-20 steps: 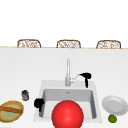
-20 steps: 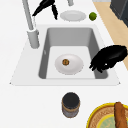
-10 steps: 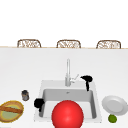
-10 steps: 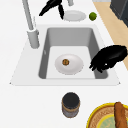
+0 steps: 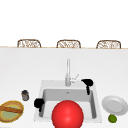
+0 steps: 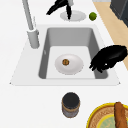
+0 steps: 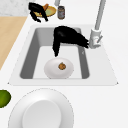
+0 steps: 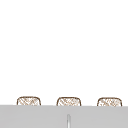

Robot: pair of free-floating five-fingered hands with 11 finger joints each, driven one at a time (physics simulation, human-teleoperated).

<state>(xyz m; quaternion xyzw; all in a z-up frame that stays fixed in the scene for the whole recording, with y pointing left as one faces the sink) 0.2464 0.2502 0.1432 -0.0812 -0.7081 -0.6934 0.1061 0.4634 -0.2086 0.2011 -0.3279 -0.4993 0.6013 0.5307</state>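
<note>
**Right hand at the faucet: draw back gently**

I have the right hand point(image 7: 68, 37) over the back right corner of the sink point(image 6: 22, 75), fingers straight and apart, thumb hanging down, holding nothing. Its fingertips point at the faucet point(image 5: 67, 72), just beside the base and side lever; I cannot tell if they touch.

I judge that a slow, level retreat suits best, drawing away from the lever with flat fingers and keeping the thumb above the small white dish point(image 6: 69, 64) in the basin.

The left hand point(image 6: 107, 58) hovers at the sink's front left rim, fingers loose and empty, near the dark jar point(image 6: 71, 104) and the yellow plate.
</note>
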